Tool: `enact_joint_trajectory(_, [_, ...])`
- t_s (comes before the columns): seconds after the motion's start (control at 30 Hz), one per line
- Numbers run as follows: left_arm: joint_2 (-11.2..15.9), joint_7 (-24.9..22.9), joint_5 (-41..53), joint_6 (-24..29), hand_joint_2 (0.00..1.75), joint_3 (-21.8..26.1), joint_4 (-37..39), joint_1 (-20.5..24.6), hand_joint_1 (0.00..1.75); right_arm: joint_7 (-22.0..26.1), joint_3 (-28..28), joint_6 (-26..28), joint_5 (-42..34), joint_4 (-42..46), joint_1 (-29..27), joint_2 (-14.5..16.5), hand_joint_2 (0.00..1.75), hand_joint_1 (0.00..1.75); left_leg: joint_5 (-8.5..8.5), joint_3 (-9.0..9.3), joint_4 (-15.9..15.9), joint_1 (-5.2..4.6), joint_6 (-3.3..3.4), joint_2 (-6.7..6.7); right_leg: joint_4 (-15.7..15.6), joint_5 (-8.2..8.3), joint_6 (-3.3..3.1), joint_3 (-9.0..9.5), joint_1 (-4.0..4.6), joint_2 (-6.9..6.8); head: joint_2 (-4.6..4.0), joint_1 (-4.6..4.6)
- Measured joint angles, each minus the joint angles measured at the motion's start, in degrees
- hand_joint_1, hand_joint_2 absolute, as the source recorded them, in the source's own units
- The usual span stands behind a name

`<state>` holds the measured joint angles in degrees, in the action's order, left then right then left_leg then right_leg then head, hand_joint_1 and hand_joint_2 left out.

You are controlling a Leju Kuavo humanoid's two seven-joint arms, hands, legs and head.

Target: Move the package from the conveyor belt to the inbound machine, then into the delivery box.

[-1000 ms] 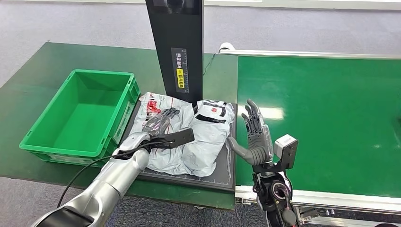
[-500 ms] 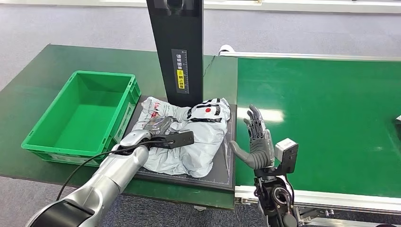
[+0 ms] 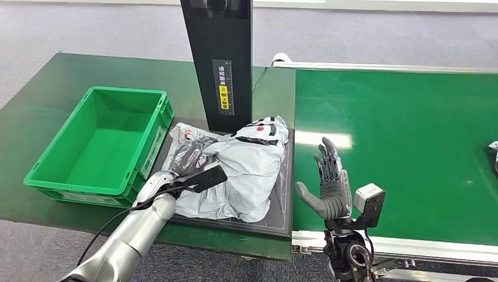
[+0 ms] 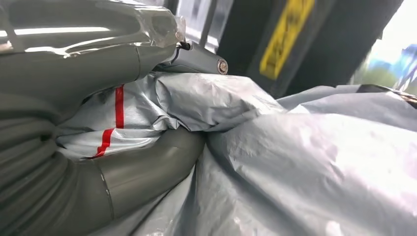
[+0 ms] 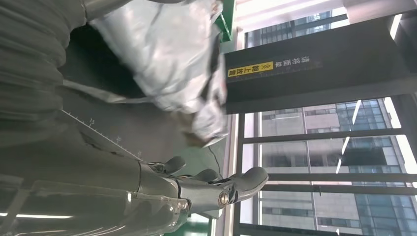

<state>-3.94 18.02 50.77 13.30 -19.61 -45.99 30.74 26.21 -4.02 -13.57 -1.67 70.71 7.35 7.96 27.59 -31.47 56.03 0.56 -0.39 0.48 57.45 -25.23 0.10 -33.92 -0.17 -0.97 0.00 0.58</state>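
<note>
Left hand [image 3: 189, 158] grips a fold of the grey package [image 3: 246, 170] on the machine's black plate [image 3: 283, 220]; right hand [image 3: 329, 187] hovers spread, holding nothing; bag looks soft, light, slippery; best bunched.

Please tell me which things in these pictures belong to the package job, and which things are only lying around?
Belonging to the job:
grey package, gripped by the left hand
inbound machine, bearing the package
green delivery box, beside the machine
conveyor belt
right hand, open above the belt's near edge

Lying about:
another item at the belt's far right edge
</note>
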Motion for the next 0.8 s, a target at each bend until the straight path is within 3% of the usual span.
enact_joint_trajectory(0.27, [1.8,2.5,2.8,12.8,1.75,0.1,-16.8,-7.3,1.75,0.6,0.1,0.0,-0.2,0.1,0.1,-0.2,1.75,0.00,0.00,-0.20,0.0,0.00,0.00,0.00,0.0,-0.01,0.00,-0.17,0.01,0.00,0.00,-0.01])
enact_joint_trajectory(0.43, [3.0,-2.6,15.9,21.8,1.75,0.6,-24.3,-9.6,1.75,0.7,0.1,0.2,-0.2,0.0,0.7,-0.2,1.75,0.00,0.00,-0.21,0.0,0.00,0.00,-0.02,0.0,-0.01,0.00,-0.17,0.00,0.00,0.00,-0.01])
enact_joint_trajectory(0.8, [4.5,-5.0,20.0,23.2,1.75,1.3,-29.9,-11.3,1.75,0.9,0.1,0.3,-0.3,-0.2,1.4,-0.2,1.75,0.00,0.00,-0.22,0.0,0.00,0.00,-0.03,0.0,-0.01,0.00,-0.18,0.01,-0.01,0.00,-0.02])
